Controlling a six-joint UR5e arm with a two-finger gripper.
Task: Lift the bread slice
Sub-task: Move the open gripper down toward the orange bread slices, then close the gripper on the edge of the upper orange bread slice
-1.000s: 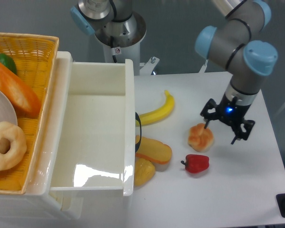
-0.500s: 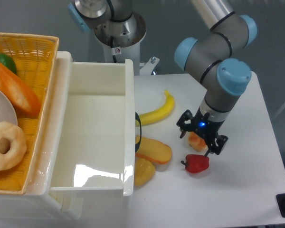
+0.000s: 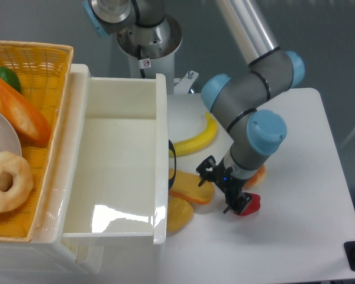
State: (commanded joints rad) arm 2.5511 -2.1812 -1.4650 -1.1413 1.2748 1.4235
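The white desk point(image 3: 296, 236) carries a large white open bin point(image 3: 118, 171) at its left side, with a yellow wicker basket point(image 3: 35, 59) beside the bin. The basket holds a white plate point(image 3: 3, 142), an orange loaf point(image 3: 18, 112), a ring doughnut point(image 3: 6, 180) and a green item point(image 3: 6, 77). The arm point(image 3: 248, 106) reaches down over the desk centre. A small sticker point(image 3: 146, 63) on the arm base is too small to read. A banana point(image 3: 198, 139) lies near the bin. The bread slice point(image 3: 189, 187) lies flat just beside the bin wall, next to a lumpy yellow piece point(image 3: 178, 214). The claw point(image 3: 220, 188) stands wide, its fingers spread at the right end of the slice, holding nothing. A bun point(image 3: 258, 174) and a red pepper point(image 3: 250, 205) show partly behind the claw.
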